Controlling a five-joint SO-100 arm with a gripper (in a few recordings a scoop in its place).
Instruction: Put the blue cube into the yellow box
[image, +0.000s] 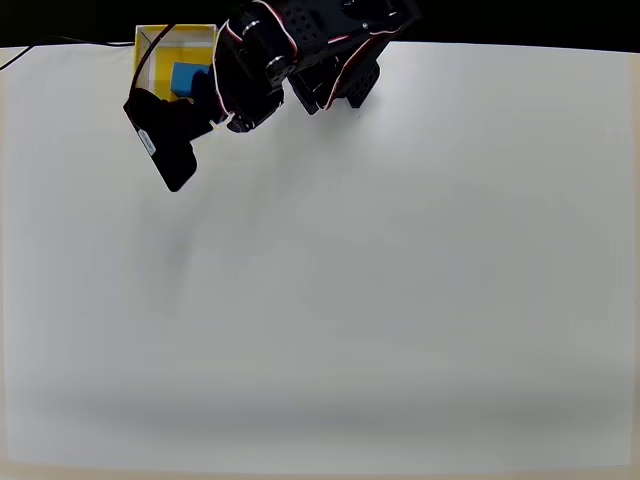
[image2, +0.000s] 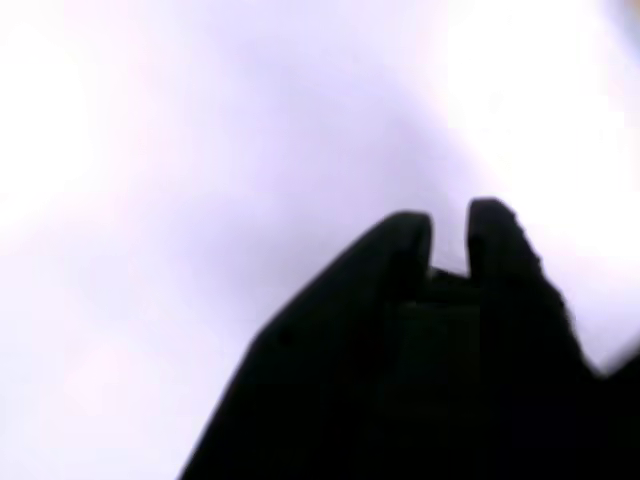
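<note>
The small bright-blue cube (image: 186, 79) lies inside the square yellow open-topped box (image: 150, 52) at the white bench's (image: 400, 280) far left edge. The black tool (image2: 450, 232), nearly closed, holds nothing. Swinging away carelessly, the arm could nudge the box.

Blue cube (image: 186, 80) inside open-topped yellow box (image: 150, 45), at table's far left edge, overhead view.

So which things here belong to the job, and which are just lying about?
Job:
- blue cube, already inside the box
- yellow box, at the table's top edge in the overhead view
- gripper, fingers almost together, nothing between them

Lying about:
- white table
- a thin black cable at the top-left edge
</note>
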